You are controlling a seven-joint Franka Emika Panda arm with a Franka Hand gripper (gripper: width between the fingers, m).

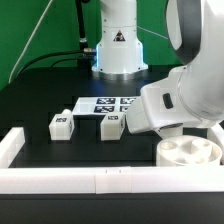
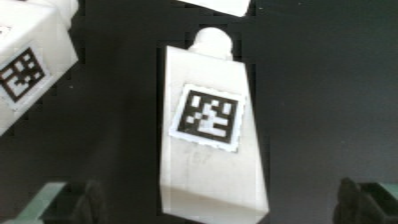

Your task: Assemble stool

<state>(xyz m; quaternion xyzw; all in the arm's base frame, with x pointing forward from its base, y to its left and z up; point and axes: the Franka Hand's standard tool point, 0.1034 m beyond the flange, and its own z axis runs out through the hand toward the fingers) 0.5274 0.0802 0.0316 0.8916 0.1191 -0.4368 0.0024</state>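
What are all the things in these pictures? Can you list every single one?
seat disc: one, white, on the table at the exterior view's right.
legs: two clearly seen, white with black-and-white tags, side by side in front of the marker board.
marker board: one, white with tags, flat on the table.
rail: one, white, along the table's edge.
table: one, black.
arm: one, white, base at the back.
gripper: one, dark fingers, open, over a leg.

White leg (image 2: 210, 130) flat on black table (image 2: 320, 90), tag upward — one end between the gripper's (image 2: 214, 200) wide-spread fingertips (image 2: 68, 200) — another tagged white part (image 2: 27, 65) just beside.
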